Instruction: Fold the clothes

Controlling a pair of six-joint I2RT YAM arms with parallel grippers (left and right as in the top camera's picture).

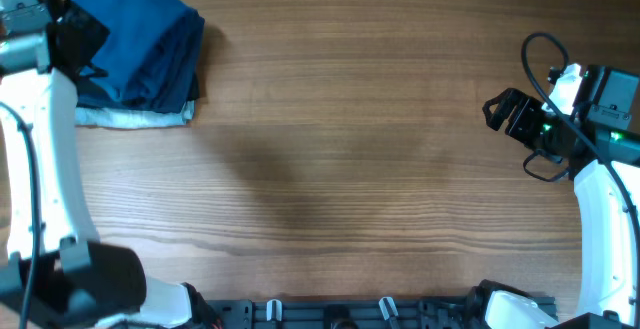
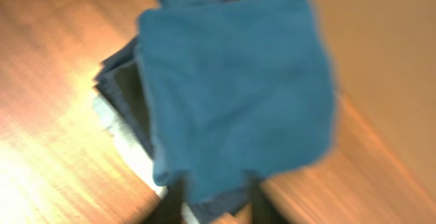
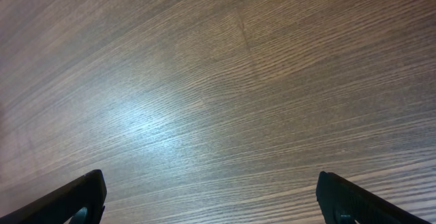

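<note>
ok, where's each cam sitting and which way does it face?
Overhead: above the table, straight down; both arms show, right end effector over bare wood, blue shirt top-left.
Left wrist: on the left arm, angled down at the blue shirt; left end effector at bottom edge, blurred.
Right wrist: on the right arm, angled down at bare table; its fingers spread wide.
Shared: overhead and left wrist both see the blue shirt.

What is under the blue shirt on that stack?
Under the blue shirt lie a dark garment and, lowest, a pale grey-blue garment. Only their edges show; the shirt covers the rest.
</note>
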